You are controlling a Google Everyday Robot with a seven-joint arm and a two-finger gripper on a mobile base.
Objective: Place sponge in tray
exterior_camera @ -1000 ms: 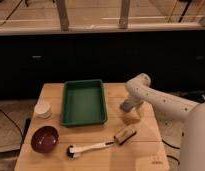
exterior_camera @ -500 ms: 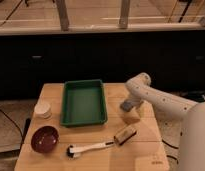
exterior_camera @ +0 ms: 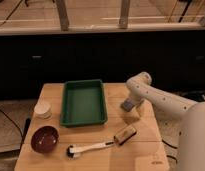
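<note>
The green tray (exterior_camera: 83, 103) sits on the wooden table (exterior_camera: 51, 92), left of centre, with nothing in it. The blue-grey sponge (exterior_camera: 127, 105) is to the right of the tray, about a hand's width from its right wall, right at the tip of my arm. My gripper (exterior_camera: 134, 107) hangs down from the white arm's bend (exterior_camera: 141, 83) and is against the sponge on its right side. The sponge rests on the table.
A tan wooden block with a black edge (exterior_camera: 124, 134) lies in front of the sponge. A white-handled brush (exterior_camera: 91, 148) lies near the front edge. A dark-red bowl (exterior_camera: 44, 139) is at front left, with a small white round container (exterior_camera: 43, 110) behind it.
</note>
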